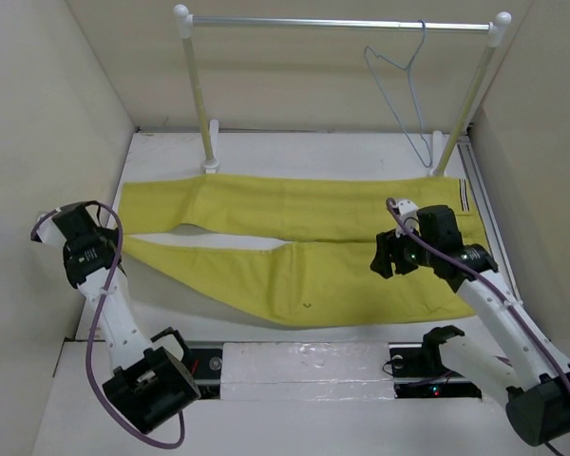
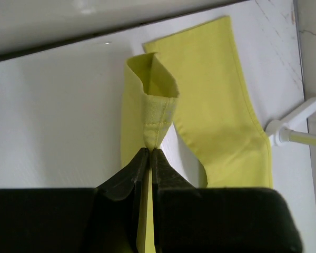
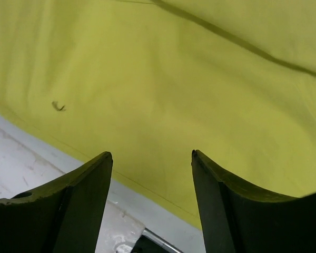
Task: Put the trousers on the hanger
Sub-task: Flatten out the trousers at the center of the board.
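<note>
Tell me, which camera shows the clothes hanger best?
The top external view: the whole hanger hangs by its hook from the rail, at the upper right. Neither wrist view shows any of it; both see mostly the trousers and bits of table.

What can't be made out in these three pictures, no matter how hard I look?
- Top view: the left gripper's fingertips hide under its own wrist; only the left wrist view shows them shut on the trousers' leg hem.
- Right wrist view: the open right gripper sees mostly cloth; waistband and hanger fall outside the frame.
- The dark mark on the cloth: too small to identify.
</note>
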You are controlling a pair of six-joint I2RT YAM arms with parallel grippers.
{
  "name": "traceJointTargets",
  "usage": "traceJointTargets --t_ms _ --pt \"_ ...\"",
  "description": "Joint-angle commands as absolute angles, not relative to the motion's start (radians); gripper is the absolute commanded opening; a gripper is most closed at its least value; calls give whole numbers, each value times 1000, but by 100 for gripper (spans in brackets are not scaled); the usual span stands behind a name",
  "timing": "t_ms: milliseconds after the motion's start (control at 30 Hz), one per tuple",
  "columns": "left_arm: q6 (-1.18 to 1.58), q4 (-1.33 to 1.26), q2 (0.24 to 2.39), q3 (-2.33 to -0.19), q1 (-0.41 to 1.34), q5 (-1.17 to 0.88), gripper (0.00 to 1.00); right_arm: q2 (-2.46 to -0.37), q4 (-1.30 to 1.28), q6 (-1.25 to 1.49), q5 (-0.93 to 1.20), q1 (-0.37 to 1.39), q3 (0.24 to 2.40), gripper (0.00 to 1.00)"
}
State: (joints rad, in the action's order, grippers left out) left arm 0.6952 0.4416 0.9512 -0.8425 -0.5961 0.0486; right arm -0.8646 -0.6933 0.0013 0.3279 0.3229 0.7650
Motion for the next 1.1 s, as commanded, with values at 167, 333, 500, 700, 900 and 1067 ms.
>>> traceJointTargets --t_ms 167,333,500,700,900,1067 --pt "653 454 925 -992 -496 23 0 -982 -842 121 84 -19 879 57" --pt "707 413 845 -957 -428 -58 0 -1092 -830 126 -36 -337 853 47" --pt "781 393 776 -914 -342 -115 0 -1219 -867 115 -60 -650 880 48" --pt "769 371 762 -904 -321 -103 0 -1247 -845 129 -77 -860 822 57" --pt "736 367 791 -896 -310 -60 0 -1276 -773 195 11 -913 769 60" --pt "732 368 814 -900 -310 -12 0 -1287 -686 250 6 -913 706 60"
